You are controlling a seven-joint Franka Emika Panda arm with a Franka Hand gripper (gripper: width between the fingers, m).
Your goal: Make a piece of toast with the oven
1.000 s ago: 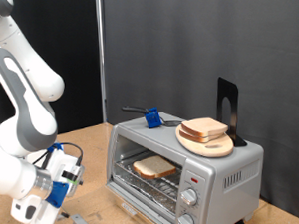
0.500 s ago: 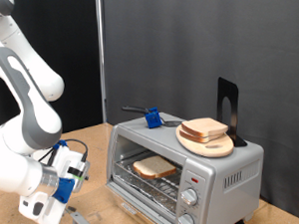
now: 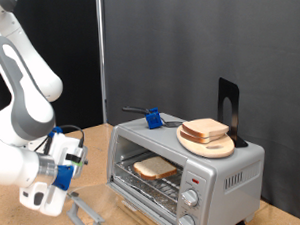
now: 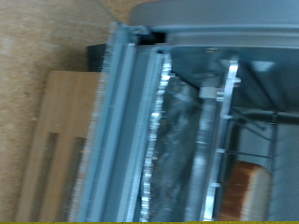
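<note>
The silver oven [image 3: 218, 175] stands at the exterior view's right with its door [image 3: 84, 212] swung down and open. One piece of toast [image 3: 153, 169] lies on the wire rack inside. It also shows as a pale, brown-edged slice in the wrist view [image 4: 250, 191]. Two more slices lie on a round wooden board [image 3: 214, 147] on top of the oven. My gripper [image 3: 68, 200] is low at the exterior view's left, right at the door's front edge. The wrist view shows the oven's door frame [image 4: 121, 121] close up; my fingers do not show there.
A small blue object [image 3: 150, 118] with a dark handle and a black upright stand [image 3: 230, 107] sit on the oven's top. Round knobs [image 3: 190, 199] run down its front. The wooden table [image 3: 91, 145] extends behind my arm. A black curtain fills the background.
My hand has risen and moved a little to the exterior view's right. The door's front edge has come up with it. The toast has not moved.
</note>
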